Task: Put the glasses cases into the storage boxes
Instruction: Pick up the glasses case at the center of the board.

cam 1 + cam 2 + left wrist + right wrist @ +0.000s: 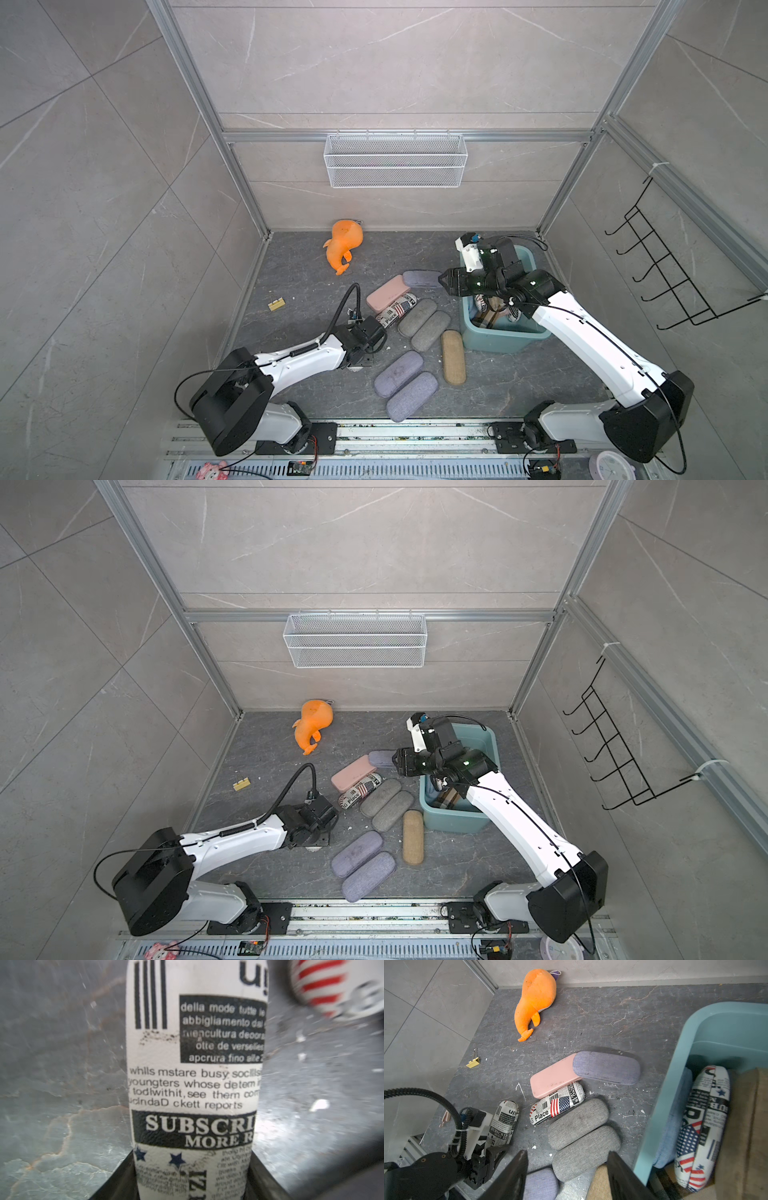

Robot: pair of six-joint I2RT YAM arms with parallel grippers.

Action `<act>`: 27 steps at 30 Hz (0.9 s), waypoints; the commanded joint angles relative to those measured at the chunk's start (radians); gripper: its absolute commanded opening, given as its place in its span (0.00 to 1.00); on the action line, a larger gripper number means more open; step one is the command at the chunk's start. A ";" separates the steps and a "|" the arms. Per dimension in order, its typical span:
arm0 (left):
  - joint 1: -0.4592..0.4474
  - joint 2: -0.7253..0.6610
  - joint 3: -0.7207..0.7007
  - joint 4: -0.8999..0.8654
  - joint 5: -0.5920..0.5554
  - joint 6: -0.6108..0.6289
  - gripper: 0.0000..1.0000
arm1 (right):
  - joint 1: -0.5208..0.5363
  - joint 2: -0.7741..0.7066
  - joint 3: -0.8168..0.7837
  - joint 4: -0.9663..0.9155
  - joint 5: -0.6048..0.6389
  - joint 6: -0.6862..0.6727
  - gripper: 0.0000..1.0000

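**Operator:** Where does everything sit?

**Me:** The teal tub (496,343) is on my right, and several cases are already in it. Eight loose cases (424,318) lie on the floor (307,291) between my arms. My left gripper (497,1140) is clamped on one end of the newspaper-print case (505,1120). I can't tell if that case is clear of the floor. My right gripper (568,1155) hangs beside the tub with its jaws apart and nothing between them.

**Operator:** What could go wrong?

**Me:** I hold it by one end, so I judge the long free end could sag and slip out mid-carry. It could also clip the flag-print case (557,1103) near it. My right arm crosses over the tub and may block the drop.

**Operator:** What does each view add?

**Me:** My left wrist view shows the print pinched between my jaws, but no tub. In both top views my own wrist hides that grip.
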 commanded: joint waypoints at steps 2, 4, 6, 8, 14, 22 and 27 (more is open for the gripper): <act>-0.007 -0.116 0.040 0.111 -0.011 0.129 0.52 | 0.049 0.020 0.006 0.055 -0.020 0.078 0.62; -0.008 -0.151 0.048 0.205 0.016 0.166 0.52 | 0.098 0.028 0.009 0.091 0.001 0.115 0.62; -0.008 -0.183 0.035 0.331 0.065 0.210 0.52 | 0.148 0.040 0.011 0.132 0.015 0.145 0.62; -0.008 -0.208 0.020 0.461 0.111 0.232 0.52 | 0.181 0.056 0.012 0.173 0.006 0.179 0.63; -0.008 -0.255 -0.003 0.663 0.190 0.254 0.52 | 0.242 0.131 0.079 0.201 -0.028 0.206 0.68; -0.008 -0.301 -0.009 0.722 0.254 0.253 0.51 | 0.263 0.230 0.137 0.241 -0.025 0.225 0.65; -0.007 -0.332 -0.036 0.724 0.234 0.246 0.51 | 0.269 0.255 0.162 0.249 -0.044 0.230 0.48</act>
